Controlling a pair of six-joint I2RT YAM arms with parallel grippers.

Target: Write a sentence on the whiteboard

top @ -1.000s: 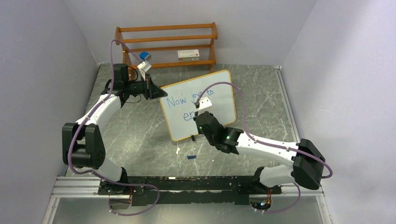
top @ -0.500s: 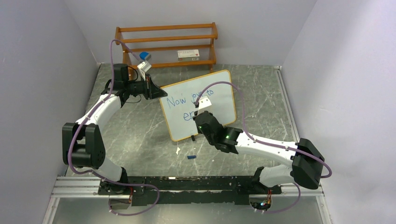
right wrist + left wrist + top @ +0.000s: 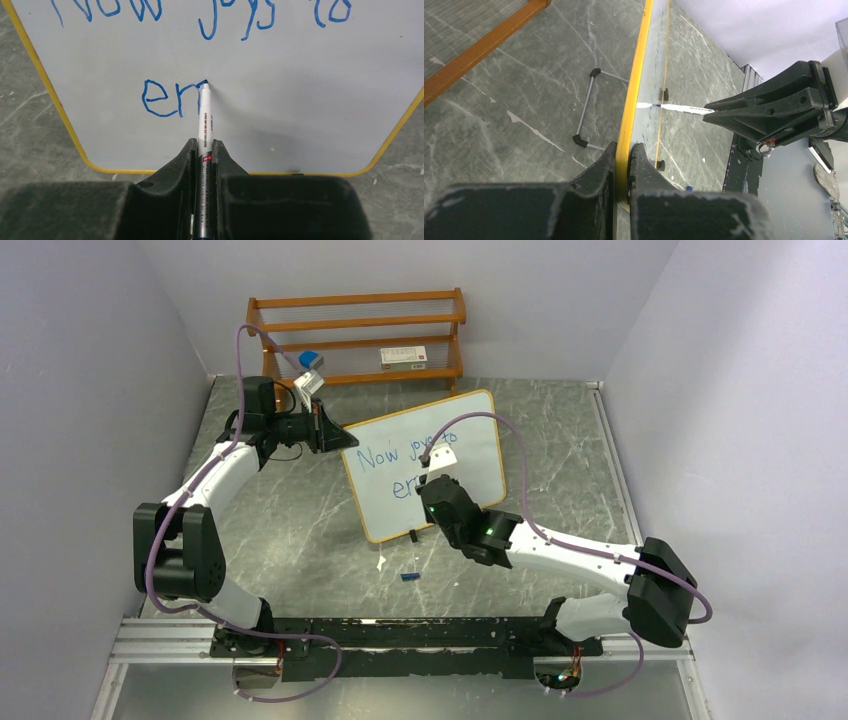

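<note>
The left gripper [image 3: 336, 435] is pressed together on the left edge of the whiteboard [image 3: 478, 430], and its wrist camera shows the yellow frame [image 3: 636, 75] pinched between the two black fingers [image 3: 596, 172]. This arm rises from its base to a high elbow on the left, then the forearm goes far over the table [image 3: 300, 520] and the gripper points to the right. Only the left wrist view shows the back of the board, with its wire foot [image 3: 588, 107], and the board seen edge-on, standing upright. The sentence [image 3: 393, 456] is in blue on the board's front; in the right wrist view it reads about "Now joys to" [image 3: 210, 27] and below it "en". The right gripper [image 3: 204, 147] is closed on a white marker [image 3: 205, 120], whose tip touches the board at the end of "en". The right arm stretches low from the right elbow toward the board.
</note>
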